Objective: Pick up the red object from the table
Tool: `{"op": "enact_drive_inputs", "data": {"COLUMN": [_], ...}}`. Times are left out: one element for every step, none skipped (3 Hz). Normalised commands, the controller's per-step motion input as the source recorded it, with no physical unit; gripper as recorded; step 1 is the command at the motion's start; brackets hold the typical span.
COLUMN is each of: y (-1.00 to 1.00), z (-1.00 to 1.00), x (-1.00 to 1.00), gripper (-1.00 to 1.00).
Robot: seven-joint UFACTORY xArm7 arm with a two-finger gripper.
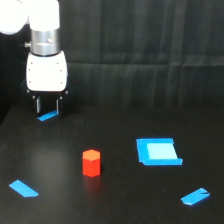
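Observation:
The red object (91,163) is a small red-orange hexagonal block standing upright on the black table (120,195), a little left of the middle. My gripper (48,106) hangs from the white arm at the upper left, well behind and to the left of the block. Its two dark fingers point down with a gap between them and hold nothing. The fingertips are just above a short blue tape strip (48,117).
A blue square patch (158,151) lies to the right of the block. A blue tape strip (23,188) lies at the front left and another (195,196) at the front right. A dark curtain closes off the back.

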Motion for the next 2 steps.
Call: {"op": "enact_drive_inputs", "data": {"y": [0.05, -0.43], "z": [0.09, -0.46], "x": [0.01, 0.37], "gripper": [0.83, 0.69]}}
